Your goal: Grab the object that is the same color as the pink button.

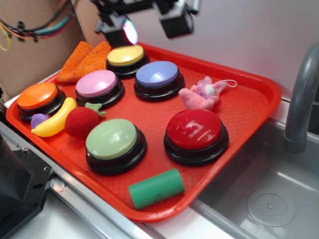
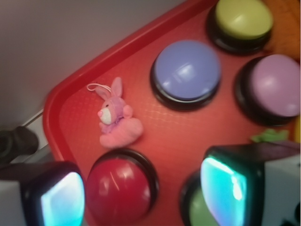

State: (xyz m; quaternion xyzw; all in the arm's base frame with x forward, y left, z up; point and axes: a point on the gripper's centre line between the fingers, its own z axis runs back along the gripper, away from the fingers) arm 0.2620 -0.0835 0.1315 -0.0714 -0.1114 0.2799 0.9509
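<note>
Bunny — pink plush, lying on the red tray between blue button and red button. Pink button left of the blue. Gripper — raised above the tray, jaws apart, empty.

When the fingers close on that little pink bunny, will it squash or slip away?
The pink bunny looks like soft plush, so it will probably squash and flop rather than hold its shape. It seems small and light, so a nudge might slide it across the red tray. Its thin white loop could snag. The fingers stand apart above it.
</note>
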